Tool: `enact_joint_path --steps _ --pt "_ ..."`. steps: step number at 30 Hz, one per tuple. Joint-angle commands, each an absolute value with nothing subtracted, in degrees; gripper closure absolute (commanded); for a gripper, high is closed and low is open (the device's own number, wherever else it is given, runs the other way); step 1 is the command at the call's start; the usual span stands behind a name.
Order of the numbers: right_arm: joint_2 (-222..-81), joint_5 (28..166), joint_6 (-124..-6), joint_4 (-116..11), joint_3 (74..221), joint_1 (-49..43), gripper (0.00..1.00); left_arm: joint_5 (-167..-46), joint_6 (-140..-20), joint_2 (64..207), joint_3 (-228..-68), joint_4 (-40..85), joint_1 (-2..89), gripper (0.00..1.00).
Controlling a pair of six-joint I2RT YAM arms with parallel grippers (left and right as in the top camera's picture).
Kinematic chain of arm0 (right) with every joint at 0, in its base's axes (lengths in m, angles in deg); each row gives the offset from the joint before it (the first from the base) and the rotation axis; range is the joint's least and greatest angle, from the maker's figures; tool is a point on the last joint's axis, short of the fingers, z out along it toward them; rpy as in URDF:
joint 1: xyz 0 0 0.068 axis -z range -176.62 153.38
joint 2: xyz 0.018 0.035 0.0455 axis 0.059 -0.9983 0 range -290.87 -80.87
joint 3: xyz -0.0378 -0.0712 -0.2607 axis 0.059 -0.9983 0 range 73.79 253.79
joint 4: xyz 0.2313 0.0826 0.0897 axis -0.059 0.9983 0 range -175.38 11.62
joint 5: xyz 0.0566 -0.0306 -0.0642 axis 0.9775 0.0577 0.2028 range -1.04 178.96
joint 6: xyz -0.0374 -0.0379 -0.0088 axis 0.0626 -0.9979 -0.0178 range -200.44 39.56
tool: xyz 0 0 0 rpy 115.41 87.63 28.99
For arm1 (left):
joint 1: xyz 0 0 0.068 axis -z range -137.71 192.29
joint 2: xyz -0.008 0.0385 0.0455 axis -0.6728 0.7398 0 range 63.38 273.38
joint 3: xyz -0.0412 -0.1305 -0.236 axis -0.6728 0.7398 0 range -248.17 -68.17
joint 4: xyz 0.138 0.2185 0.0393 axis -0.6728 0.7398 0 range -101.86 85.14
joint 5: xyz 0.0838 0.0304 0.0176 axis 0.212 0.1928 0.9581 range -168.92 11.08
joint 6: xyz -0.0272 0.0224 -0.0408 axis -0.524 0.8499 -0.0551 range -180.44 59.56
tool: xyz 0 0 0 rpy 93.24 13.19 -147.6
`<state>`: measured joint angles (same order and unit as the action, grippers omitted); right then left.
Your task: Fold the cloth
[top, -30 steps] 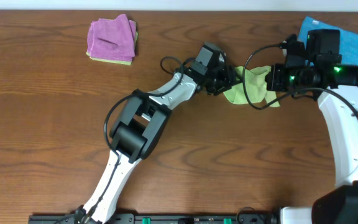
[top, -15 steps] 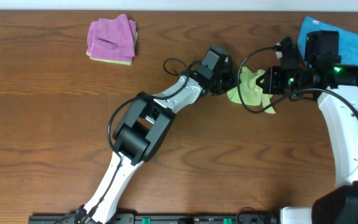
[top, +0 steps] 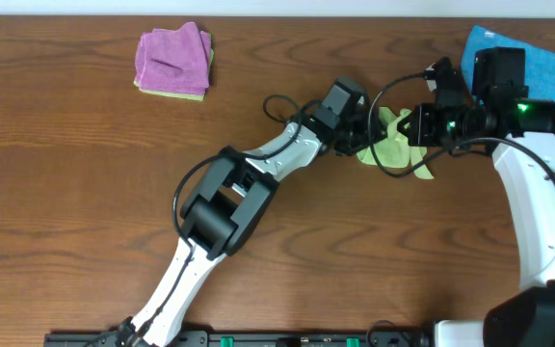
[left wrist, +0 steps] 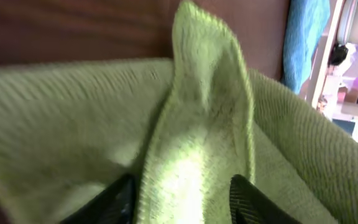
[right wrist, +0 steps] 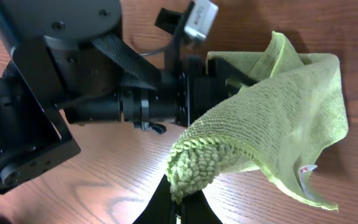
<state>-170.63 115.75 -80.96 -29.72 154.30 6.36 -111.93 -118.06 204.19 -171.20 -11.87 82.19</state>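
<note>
step: mid-fold, gathering cloth (top: pixel 390 145) between both pincers | left pincer (left wrist: pixel 185 202): closing on a raised ridge | right pincer (right wrist: pixel 179 202): clamped on bunched edge | next: likely spreading flat on bench (top: pixel 85 193) before creasing

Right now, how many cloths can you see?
4. A pink cloth at far left lies on a yellow-green cloth; a lime cloth is mid-table, gripped from one side; a blue cloth lies far right, partly covered. The stack may hide more.
</note>
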Motion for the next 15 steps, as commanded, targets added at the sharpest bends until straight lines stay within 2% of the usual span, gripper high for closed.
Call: enact_joint_path --steps 1,2,9,15 --pt "-170.0 115.0 -82.9 -29.7 154.3 6.7 0.99 -113.0 -117.7 204.8 -172.1 -11.7 83.0 0.84" --pt "-170.0 114.5 -82.9 -29.7 154.3 6.7 0.98 -113.0 -117.7 204.8 -172.1 -11.7 83.2 0.94" --pt "-170.0 114.2 -83.1 -29.8 154.3 6.7 0.98 -110.4 -116.3 204.8 -172.1 -8.5 82.4 0.94" --pt "-170.0 117.6 -83.1 -29.0 154.3 6.7 0.99 -108.6 -114.0 204.6 -172.2 -7.5 76.5 0.94"
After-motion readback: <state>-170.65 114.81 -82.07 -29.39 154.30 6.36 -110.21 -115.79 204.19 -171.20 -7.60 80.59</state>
